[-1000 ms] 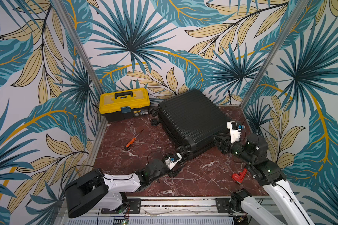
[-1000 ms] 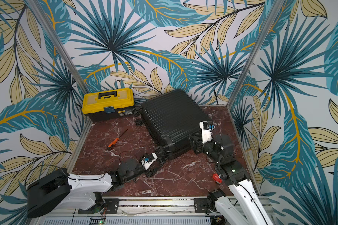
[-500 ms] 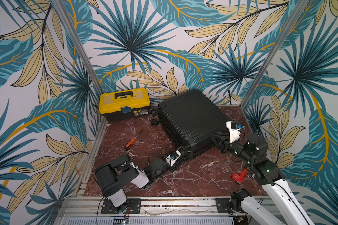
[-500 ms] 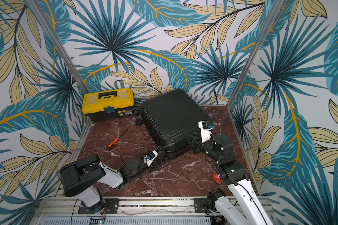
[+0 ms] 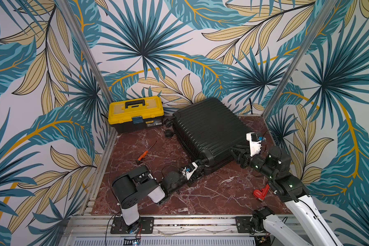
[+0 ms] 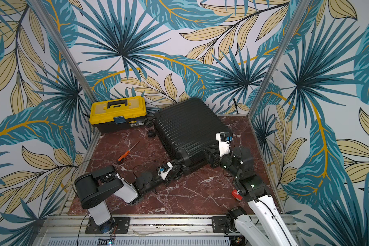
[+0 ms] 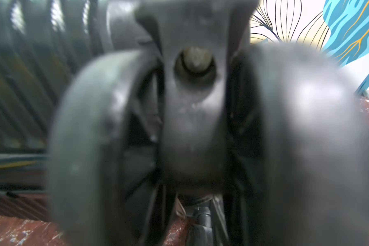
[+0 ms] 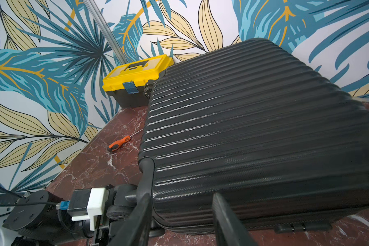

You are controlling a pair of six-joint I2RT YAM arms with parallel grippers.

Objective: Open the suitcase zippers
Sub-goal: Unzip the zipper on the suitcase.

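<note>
Since a second ago I've swung my left arm's base round and narrowed the left gripper onto the closed suitcase corner wheel at its 7 o'clock, whether clamped I cannot tell, while the right gripper stays parted near the zippers.

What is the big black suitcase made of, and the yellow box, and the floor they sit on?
The suitcase looks like hard plastic: stiff ribbed grooves with a fine woven-looking texture and a dull shine. The yellow toolbox also looks like molded plastic, smooth and bright, with a black base and handle. The table looks like polished dark red marble with white veins, though it could be a printed marble-look sheet.
</note>
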